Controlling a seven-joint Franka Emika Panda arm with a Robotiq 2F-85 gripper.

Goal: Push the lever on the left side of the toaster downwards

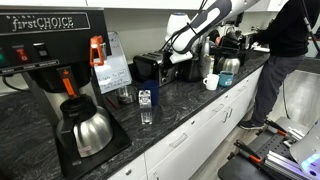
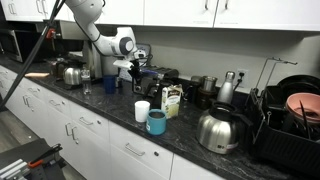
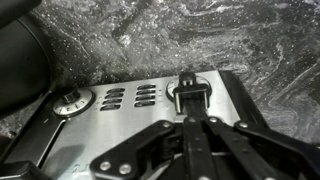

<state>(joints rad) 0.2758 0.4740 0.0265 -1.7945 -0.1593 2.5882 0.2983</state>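
Where its steel shows, the toaster gleams.

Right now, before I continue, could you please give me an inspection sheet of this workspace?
Surface: dark marbled countertop, no spills seen.
Job's things: toaster, steel face in the wrist view; its lever just ahead of the fingertips.
Clutter: coffee brewer, steel carafe, glass, white mug, teal mug, carton, dish rack.
Grippers: gripper looks shut, at the lever; contact cannot be told.
Cables: dark cable hanging by the arm.
Surroundings: person at the counter's end; white cabinets.
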